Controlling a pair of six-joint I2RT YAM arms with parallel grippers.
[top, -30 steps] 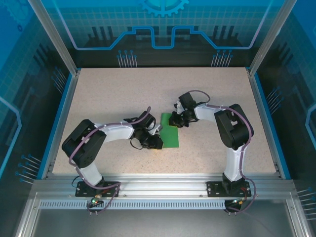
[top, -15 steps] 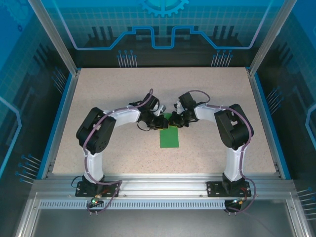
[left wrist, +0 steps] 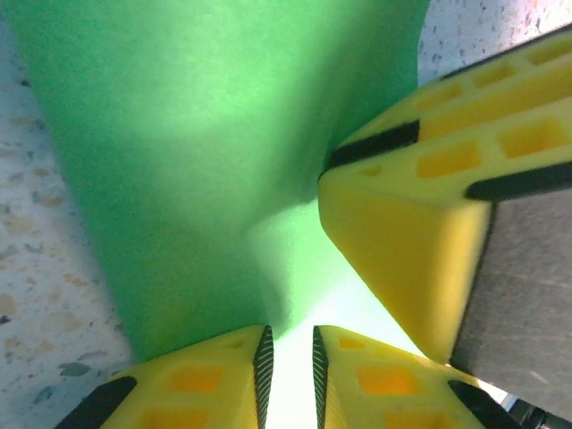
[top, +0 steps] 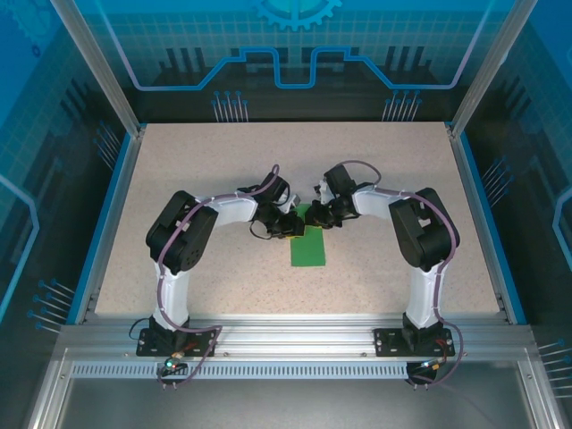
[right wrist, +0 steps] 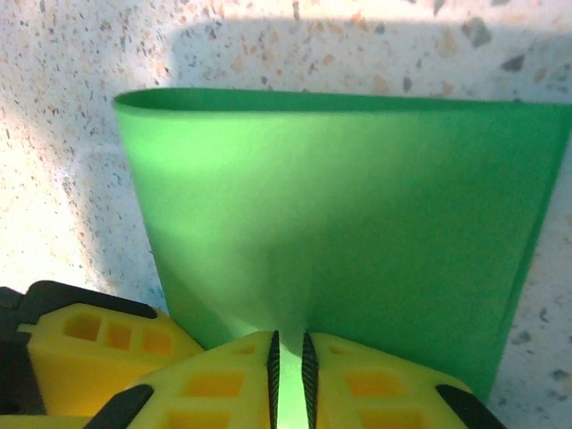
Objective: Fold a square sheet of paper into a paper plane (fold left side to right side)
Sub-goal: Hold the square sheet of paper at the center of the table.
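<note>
So, standing by the rig, here's what I saw. The square sheet of paper was already doubled over into a narrow green rectangle. It lay about in the middle of the speckled surface, between the two arms, with its long side running away from the bases and a bit tilted.

Both arms were reaching in toward its far end. The left arm came in from the left and the right arm from the right, and their jaws sat really close together over that far edge.

From the left wrist camera, the paper spread out ahead over the surface and humped up toward the lens. The left arm's jaws were part open over the paper with a small gap between them, one yellow pad on each side. The right arm's yellow pad sat just beside it, touching the same sheet.

The right wrist camera showed much the same. The paper lay on the surface, and its left edge was a soft, rounded fold rather than a sharp crease. The right arm's jaws were also nearly together, resting over the sheet, with the paper showing between the pads. The left arm's pad was tucked in at the lower left corner, right against the paper.
</note>
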